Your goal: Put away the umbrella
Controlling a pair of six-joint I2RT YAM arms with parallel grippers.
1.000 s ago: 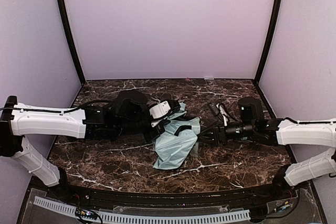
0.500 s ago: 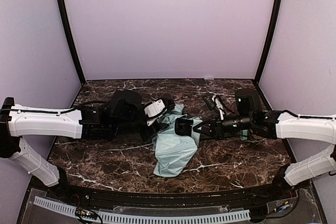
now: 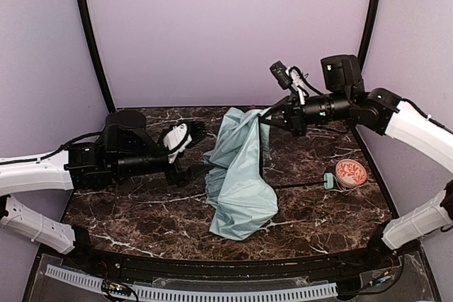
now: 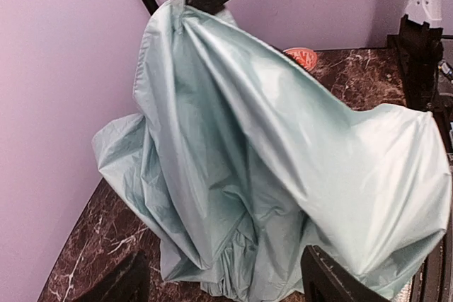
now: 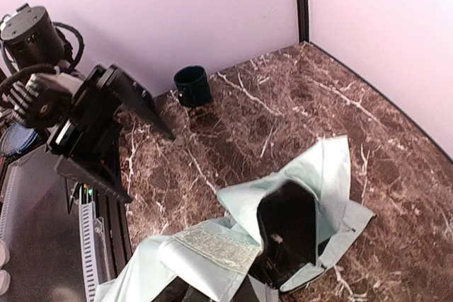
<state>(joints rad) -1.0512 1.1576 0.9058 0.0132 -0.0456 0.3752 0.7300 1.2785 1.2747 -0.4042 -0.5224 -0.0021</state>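
Right claw (image 3: 266,117), pinched shut on the umbrella (image 3: 237,175), holds its peak high at frame centre so fabric drapes to the counter (image 3: 141,210); left claw (image 3: 196,151) gapes empty beside it, likely to gather folds.

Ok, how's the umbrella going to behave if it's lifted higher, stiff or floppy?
Probably floppy: the umbrella hangs in loose folds from the right gripper and pools on the table. Likely light, since one pinch holds it up. Its handle sticks out to one side, so it may drag or swing.
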